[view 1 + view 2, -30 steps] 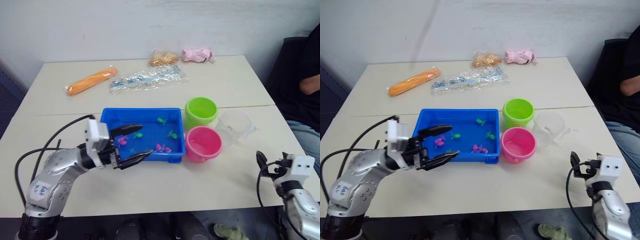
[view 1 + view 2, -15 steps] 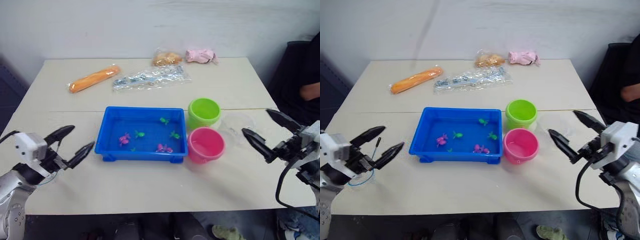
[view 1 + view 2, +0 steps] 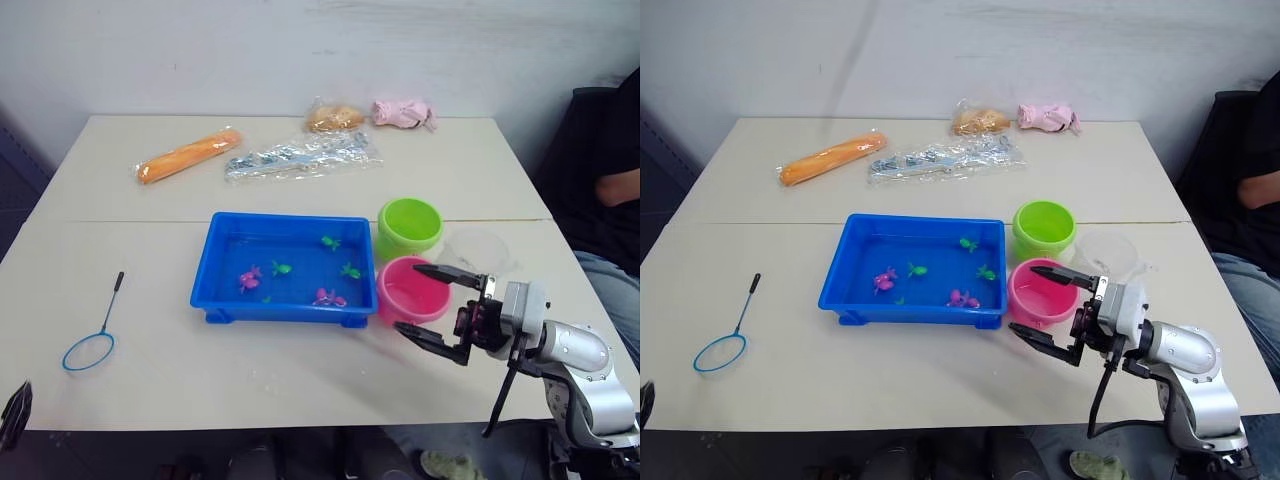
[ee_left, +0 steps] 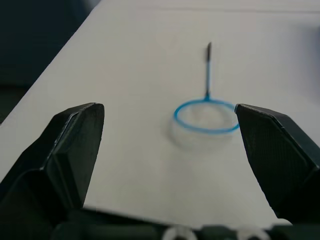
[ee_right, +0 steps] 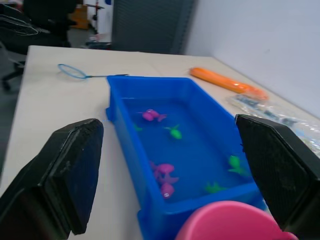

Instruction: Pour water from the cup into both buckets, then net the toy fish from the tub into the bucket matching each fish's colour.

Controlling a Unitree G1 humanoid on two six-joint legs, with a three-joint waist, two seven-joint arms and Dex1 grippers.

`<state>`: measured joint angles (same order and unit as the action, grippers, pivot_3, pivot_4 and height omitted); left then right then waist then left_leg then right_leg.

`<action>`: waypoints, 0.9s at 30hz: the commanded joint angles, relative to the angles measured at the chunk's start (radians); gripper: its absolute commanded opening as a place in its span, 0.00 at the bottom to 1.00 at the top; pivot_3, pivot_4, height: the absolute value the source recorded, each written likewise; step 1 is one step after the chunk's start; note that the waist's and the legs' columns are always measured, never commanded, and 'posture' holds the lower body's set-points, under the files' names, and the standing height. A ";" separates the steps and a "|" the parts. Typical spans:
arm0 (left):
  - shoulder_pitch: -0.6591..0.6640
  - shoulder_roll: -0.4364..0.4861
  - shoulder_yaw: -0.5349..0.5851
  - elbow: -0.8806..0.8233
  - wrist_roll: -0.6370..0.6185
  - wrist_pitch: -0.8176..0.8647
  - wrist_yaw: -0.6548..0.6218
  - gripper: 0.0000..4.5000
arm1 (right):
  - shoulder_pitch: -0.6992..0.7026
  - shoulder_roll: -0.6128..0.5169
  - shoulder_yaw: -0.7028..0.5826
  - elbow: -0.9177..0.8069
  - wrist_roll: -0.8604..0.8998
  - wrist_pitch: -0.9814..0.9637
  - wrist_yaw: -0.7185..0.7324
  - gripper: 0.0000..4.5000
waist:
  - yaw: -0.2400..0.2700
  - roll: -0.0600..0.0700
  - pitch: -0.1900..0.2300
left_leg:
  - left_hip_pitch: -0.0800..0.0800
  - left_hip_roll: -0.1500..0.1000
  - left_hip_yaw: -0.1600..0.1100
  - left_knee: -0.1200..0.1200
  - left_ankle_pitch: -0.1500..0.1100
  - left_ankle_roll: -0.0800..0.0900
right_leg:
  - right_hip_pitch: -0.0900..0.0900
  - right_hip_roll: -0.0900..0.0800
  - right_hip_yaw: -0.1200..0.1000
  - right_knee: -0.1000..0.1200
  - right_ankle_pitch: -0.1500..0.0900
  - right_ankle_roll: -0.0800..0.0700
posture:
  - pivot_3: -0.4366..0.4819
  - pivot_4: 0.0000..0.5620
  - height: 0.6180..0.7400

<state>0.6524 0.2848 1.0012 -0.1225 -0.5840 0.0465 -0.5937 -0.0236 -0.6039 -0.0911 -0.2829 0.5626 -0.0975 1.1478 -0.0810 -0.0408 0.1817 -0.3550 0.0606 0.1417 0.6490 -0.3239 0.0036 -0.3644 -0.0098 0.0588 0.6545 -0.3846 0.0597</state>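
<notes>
Right now the right gripper (image 3: 1042,304) hangs spread wide just in front of the pink bucket (image 3: 1041,292), blue tub (image 3: 910,268) beyond its fingertips; left gripper (image 4: 165,145) spread, net (image 4: 206,114) lying ahead.

We record a pale beige table (image 3: 300,400) carrying a blue tub (image 3: 282,312) at its centre, with a lime green bucket (image 3: 409,226) and a pink bucket (image 3: 410,290) just beside the tub's right end and a clear cup (image 3: 478,248) to the right of the buckets. On the left near side lies the net (image 3: 96,335), hoop toward the front edge, well apart from the tub. Along the far side we note an orange wrapped item (image 3: 186,156), a clear packet (image 3: 298,154), a small bag of brownish contents (image 3: 333,117) and a pink bundle (image 3: 402,112).
</notes>
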 commanded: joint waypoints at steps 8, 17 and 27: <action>0.044 -0.069 -0.061 -0.114 -0.001 -0.030 0.084 1.00 | -0.080 0.040 0.046 0.056 -0.013 -0.051 0.046 0.99 | 0.001 -0.004 -0.002 | 0.002 0.000 -0.004 0.000 -0.004 0.000 | 0.004 -0.001 -0.004 -0.002 -0.001 -0.004 | 0.48 0.27 1.00; -0.127 0.175 -0.175 -0.372 -0.127 0.468 0.397 1.00 | -0.081 0.036 0.052 0.012 0.031 -0.004 0.080 0.99 | 0.005 -0.002 -0.001 | 0.002 0.000 -0.007 0.000 -0.003 -0.002 | 0.006 0.000 -0.007 -0.001 -0.002 -0.004 | 0.48 0.27 1.00; -0.645 0.529 -0.419 0.030 -0.024 0.910 0.475 1.00 | -0.149 0.055 0.072 0.000 0.014 -0.006 0.062 0.99 | -0.002 0.001 0.001 | 0.002 0.000 -0.010 0.001 0.004 -0.012 | 0.004 0.000 -0.010 0.004 -0.002 -0.004 | 0.48 0.27 1.00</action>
<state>0.0297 0.7871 0.6055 -0.1531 -0.6374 0.9265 -0.0947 -0.1605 -0.5522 -0.0061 -0.2640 0.5714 -0.0872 1.2143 -0.0828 -0.0395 0.1828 -0.3535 0.0606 0.1320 0.6498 -0.3197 -0.0087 -0.3614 -0.0093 0.0481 0.6591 -0.3868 0.0550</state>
